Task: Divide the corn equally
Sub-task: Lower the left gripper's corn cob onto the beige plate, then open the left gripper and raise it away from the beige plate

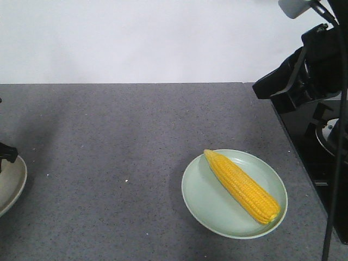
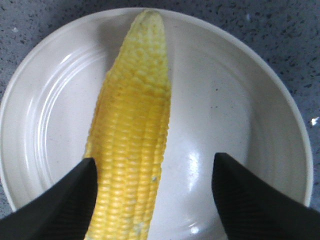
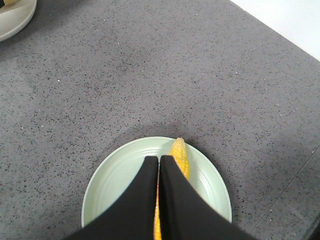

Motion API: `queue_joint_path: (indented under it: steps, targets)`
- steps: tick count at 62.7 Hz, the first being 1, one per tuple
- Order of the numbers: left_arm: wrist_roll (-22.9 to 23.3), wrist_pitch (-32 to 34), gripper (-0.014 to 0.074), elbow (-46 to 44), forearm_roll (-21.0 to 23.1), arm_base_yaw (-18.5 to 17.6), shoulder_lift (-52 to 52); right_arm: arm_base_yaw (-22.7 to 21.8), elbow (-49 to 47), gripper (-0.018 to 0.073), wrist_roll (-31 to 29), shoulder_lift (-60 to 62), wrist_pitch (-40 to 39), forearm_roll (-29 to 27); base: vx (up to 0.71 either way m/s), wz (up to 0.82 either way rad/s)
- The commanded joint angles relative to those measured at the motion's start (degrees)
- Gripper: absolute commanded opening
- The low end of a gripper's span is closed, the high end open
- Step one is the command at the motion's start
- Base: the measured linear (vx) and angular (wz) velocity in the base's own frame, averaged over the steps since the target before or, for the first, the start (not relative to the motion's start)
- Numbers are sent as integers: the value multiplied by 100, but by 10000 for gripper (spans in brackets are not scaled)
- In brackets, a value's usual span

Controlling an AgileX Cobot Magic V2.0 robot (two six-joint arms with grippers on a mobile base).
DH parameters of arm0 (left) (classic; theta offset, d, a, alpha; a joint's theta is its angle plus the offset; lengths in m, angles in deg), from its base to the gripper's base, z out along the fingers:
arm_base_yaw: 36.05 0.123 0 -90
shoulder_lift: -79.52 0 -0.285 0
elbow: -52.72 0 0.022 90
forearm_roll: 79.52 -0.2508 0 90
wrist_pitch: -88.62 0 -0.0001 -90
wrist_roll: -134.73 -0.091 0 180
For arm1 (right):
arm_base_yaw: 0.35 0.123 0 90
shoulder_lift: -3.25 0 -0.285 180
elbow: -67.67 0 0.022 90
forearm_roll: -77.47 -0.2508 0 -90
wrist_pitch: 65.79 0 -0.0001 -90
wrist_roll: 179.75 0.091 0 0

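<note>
While one corn cob (image 1: 242, 187) is lying on the green plate (image 1: 202, 200) and another (image 2: 132, 130) on the white plate (image 2: 235, 100), left jaws are hanging wide open, right jaws are sitting closed, empty; looks almost done.

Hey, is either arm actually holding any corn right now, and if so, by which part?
Neither. The left gripper is open over the cob in the white plate, clamping nothing. The right gripper is shut and empty above the green plate.
</note>
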Motion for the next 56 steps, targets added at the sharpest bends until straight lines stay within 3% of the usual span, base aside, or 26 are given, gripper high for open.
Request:
queue_joint_path:
  steps: [1, 8, 18, 41, 56]
  targets:
    - [35, 7, 480, -127, 47, 8, -197, -36, -120, -4, -3, 145, -249, -130, 0, 0]
    - [7, -50, 476, -127, 205, -12, -197, -36, -120, -4, -10, 145, -249, -130, 0, 0]
    - [-252, -52, 409, -127, 771, -12, -338, -36, -120, -4, -11, 162, -249, -124, 0, 0]
    - [-1325, 238, -6, -127, 2311, -12, -1702, -36, -120, -4, -17, 789, -572, 62, 0, 0]
    - [-2215, 727, -8, -127, 3451, -12, -2794, -36, 125, -4, -11, 1378, -785, 79, 0, 0]
